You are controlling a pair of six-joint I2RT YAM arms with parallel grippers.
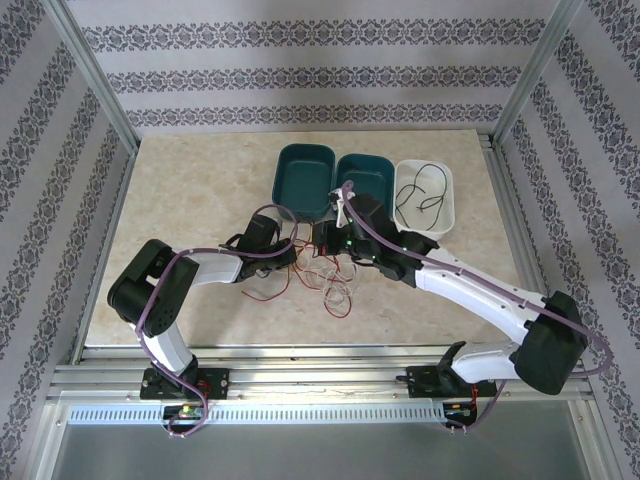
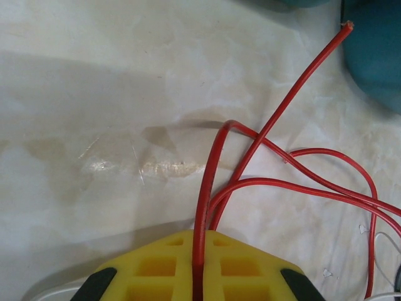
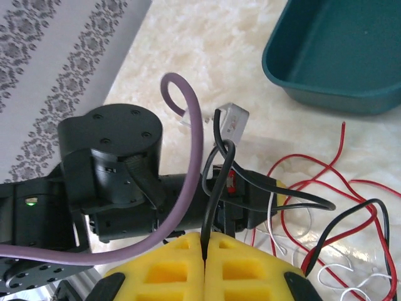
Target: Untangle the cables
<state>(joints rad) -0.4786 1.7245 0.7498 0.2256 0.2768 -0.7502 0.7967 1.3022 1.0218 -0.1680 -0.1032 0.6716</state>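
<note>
Cables (image 1: pixel 330 285) lie tangled on the table (image 1: pixel 180 200) between both arms. Left gripper (image 2: pixel 199 251) is clamped on a red strand (image 2: pixel 207 188), and right gripper (image 3: pixel 205 248) is clamped on a black strand (image 3: pixel 216 182). Overhead, another black wire (image 1: pixel 432 203) lies in the white bin (image 1: pixel 451 195).

Bright even light, soft shadows, close foreground blurred

Two teal tubs (image 1: pixel 303 180), one white tub (image 1: pixel 452 200), one tangle of cables (image 1: pixel 328 272).
</note>
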